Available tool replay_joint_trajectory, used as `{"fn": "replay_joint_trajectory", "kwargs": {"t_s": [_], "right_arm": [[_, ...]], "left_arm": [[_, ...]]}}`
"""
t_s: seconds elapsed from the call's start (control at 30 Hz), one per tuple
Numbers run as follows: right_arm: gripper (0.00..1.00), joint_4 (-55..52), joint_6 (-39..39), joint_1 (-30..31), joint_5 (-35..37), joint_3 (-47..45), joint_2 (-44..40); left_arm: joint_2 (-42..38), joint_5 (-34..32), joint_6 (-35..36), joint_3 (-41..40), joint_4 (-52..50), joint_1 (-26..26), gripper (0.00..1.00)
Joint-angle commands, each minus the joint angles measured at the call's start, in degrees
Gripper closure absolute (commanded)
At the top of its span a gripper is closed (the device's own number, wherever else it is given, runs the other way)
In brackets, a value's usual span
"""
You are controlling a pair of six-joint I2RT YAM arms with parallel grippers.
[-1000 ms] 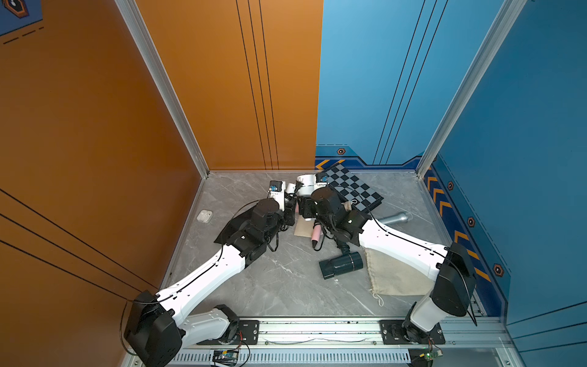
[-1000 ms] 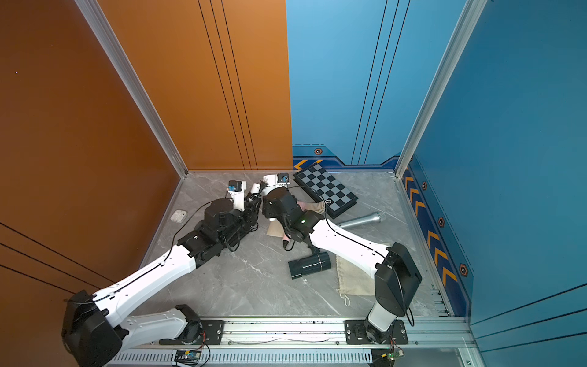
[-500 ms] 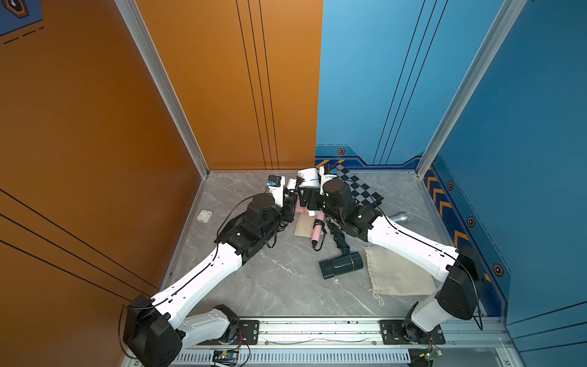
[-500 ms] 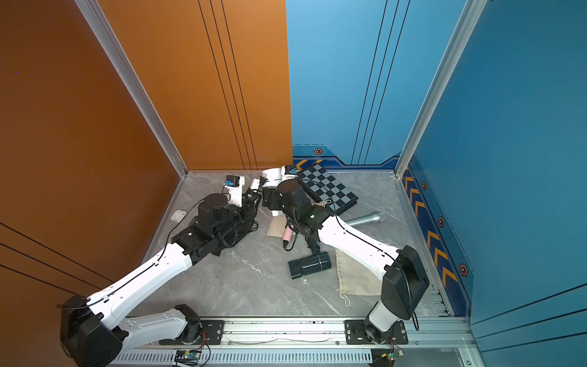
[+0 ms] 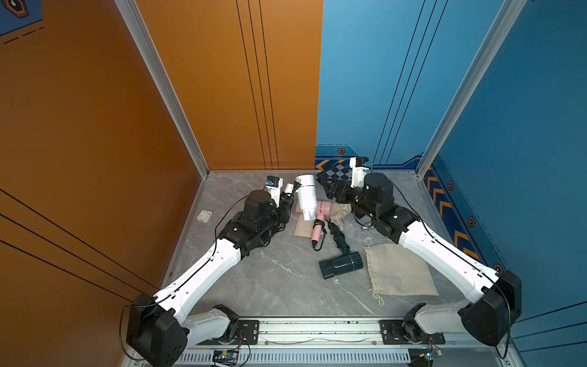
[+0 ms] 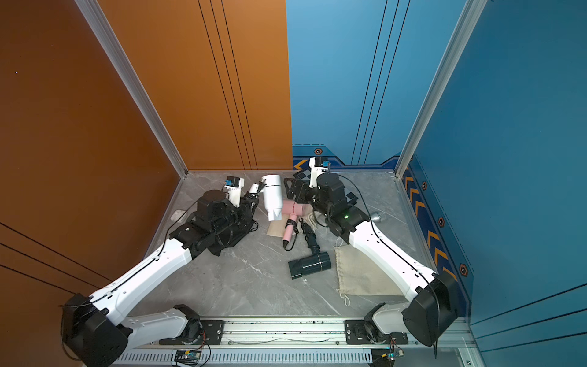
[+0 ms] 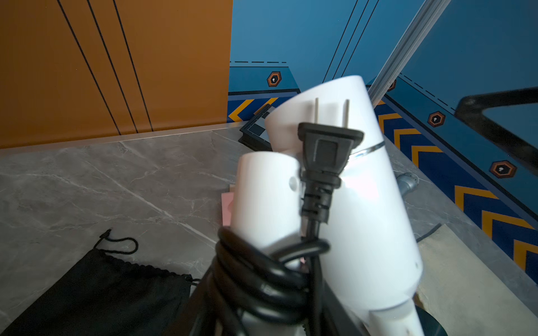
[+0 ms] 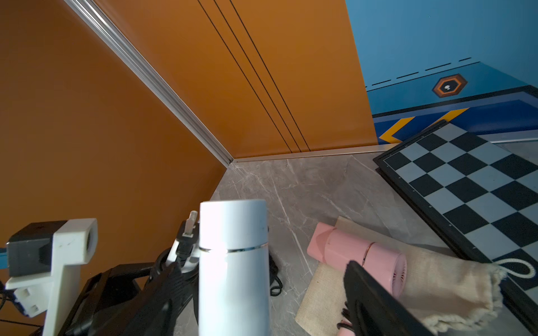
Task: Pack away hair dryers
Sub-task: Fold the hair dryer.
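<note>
Left of centre in both top views, the left fingers [image 5: 285,208] grip the white dryer [image 5: 306,195] by its cord-wrapped handle. The pink dryer [image 5: 324,208] lies mid-frame on a cloth bag [image 5: 341,211], with the dark dryer [image 5: 341,265] on the desk [image 5: 270,286] below. Right of centre, the right fingers [image 8: 366,288] stand apart and empty.

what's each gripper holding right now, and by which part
The left gripper holds the white dryer by its folded handle, near the cord bundle. The right gripper is open and holds nothing.
</note>
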Motion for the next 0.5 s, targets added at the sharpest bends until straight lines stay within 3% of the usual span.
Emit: {"fn": "replay_joint_trajectory", "kwargs": {"t_s": [0.0,0.2,0.47], "right_arm": [[0.12,6.0,1.1,-3.5,-13.2,-0.2,0.9],[0.07,17.0,7.2,-5.1,-22.7,-1.3,4.1],[0.05,18.2,7.5,-5.1,-24.9,-1.6,5.6]], "left_arm": [[-2.6,6.8,1.3,1.5,3.9,0.4,0.96],[-3.1,10.9,1.3,0.8,5.7,0.2,0.96],[-1.5,13.9,0.6,1.7,9.2,-0.2,0.97]]}}
